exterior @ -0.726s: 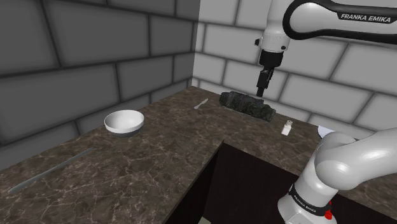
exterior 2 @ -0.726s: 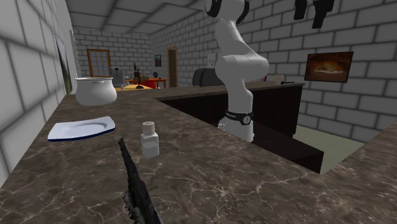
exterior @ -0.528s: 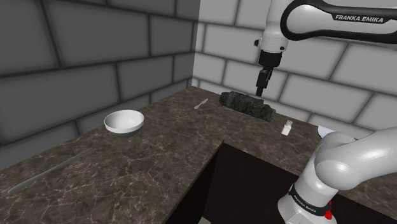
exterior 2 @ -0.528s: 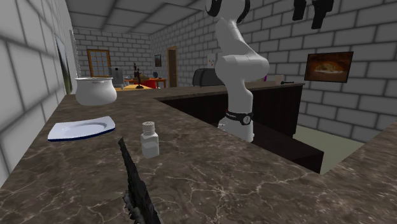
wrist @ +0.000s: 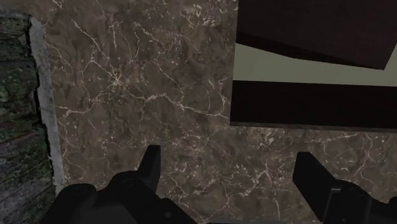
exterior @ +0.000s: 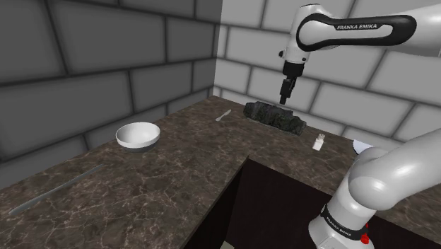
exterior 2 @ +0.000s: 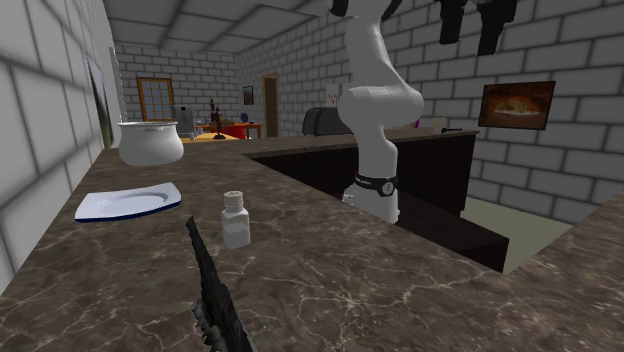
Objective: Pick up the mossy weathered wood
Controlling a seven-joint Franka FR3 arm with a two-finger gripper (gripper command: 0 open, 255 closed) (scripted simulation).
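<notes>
Wood (exterior: 274,117) looks rigid, rough, long, probably hefty; we'd grip across its narrow middle. End effector (wrist: 230,162) spread apart, empty.

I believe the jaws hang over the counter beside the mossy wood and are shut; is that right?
Not quite: the wrist view shows the jaws open, standing apart. They do hang over the counter beside the mossy wood.

The mossy weathered wood (exterior: 274,117) was a long, dark, rough-barked piece flecked with dull green. It lay flat and lengthwise on the brown marbled worktop (exterior: 180,166), close to the pale brick wall (exterior: 249,44), touching nothing else.
</notes>
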